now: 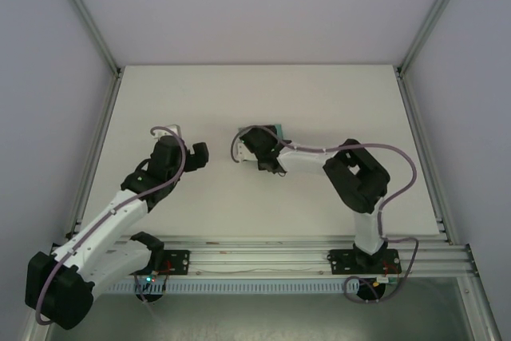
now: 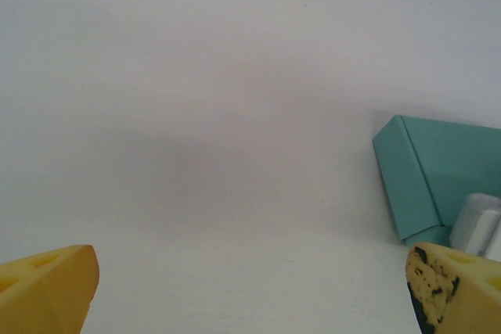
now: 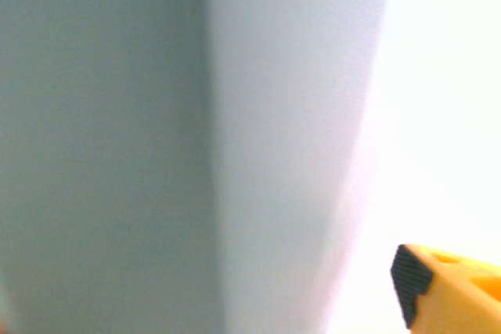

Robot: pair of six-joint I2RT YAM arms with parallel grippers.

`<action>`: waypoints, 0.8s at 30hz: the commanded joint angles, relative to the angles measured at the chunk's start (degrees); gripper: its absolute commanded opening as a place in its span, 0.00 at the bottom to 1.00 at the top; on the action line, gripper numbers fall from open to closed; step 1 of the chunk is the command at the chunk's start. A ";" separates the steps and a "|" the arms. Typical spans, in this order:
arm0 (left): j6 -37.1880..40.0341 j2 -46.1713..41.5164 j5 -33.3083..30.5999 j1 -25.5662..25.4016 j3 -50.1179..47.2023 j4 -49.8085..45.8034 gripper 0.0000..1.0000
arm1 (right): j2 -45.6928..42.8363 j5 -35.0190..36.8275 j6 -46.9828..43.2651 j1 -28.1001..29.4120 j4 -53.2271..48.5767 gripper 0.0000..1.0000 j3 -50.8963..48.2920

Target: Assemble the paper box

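Paper box point(image 1: 278, 128): teal-green card, lying on the white surface point(image 1: 319, 93) just past centre, toward the far side. In the top view just one small corner of it shows; the rest is hidden under the right claw point(image 1: 265, 143), which sits directly over it.

Left wrist view: paper box point(image 2: 442, 174) at the right edge, cut off by the frame. One folded corner and a crease line are clear, with a side panel angled down toward the surface point(image 2: 196, 115). A pale grey part point(image 2: 485, 224) sits against the box's lower right. It is cropped, and I cannot identify it.

Right wrist view: blurred grey-teal card point(image 3: 156, 146) very close to the lens, with one vertical crease or edge. One yellow fingertip point(image 3: 450, 295) is at lower right, beside the card. I cannot tell whether it touches, but this claw is open, not clamped on the card.

Left claw point(image 2: 250, 295): released, spread wide, holding nothing. The yellow fingertips point(image 2: 47, 287) sit at opposite lower corners of the frame with bare surface between. The right-hand pad is speckled black. In the top view the left claw point(image 1: 197, 154) is near the box, on its left, apart from the right claw.
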 commanded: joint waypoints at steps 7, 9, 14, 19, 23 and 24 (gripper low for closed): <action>0.55 -0.59 -0.18 0.45 0.48 -0.32 1.00 | -10.55 -12.17 8.63 0.49 -18.85 1.00 0.92; 0.56 -0.25 -0.50 0.42 0.92 -0.76 1.00 | -12.49 -15.36 9.69 0.49 -20.91 1.00 1.01; 0.34 0.63 -3.14 0.72 2.22 0.02 1.00 | -22.54 -20.76 15.80 -1.55 -13.16 1.00 -4.26; 2.18 4.22 -2.80 7.07 2.20 6.10 1.00 | -35.51 -23.83 40.85 -12.32 3.04 1.00 -14.47; 6.02 9.63 -7.30 14.45 -0.50 15.87 1.00 | -42.40 -18.12 61.20 -25.62 10.17 1.00 -23.73; 6.40 11.21 -8.79 16.01 -1.17 18.19 1.00 | -43.26 -16.85 65.08 -28.95 11.92 1.00 -26.27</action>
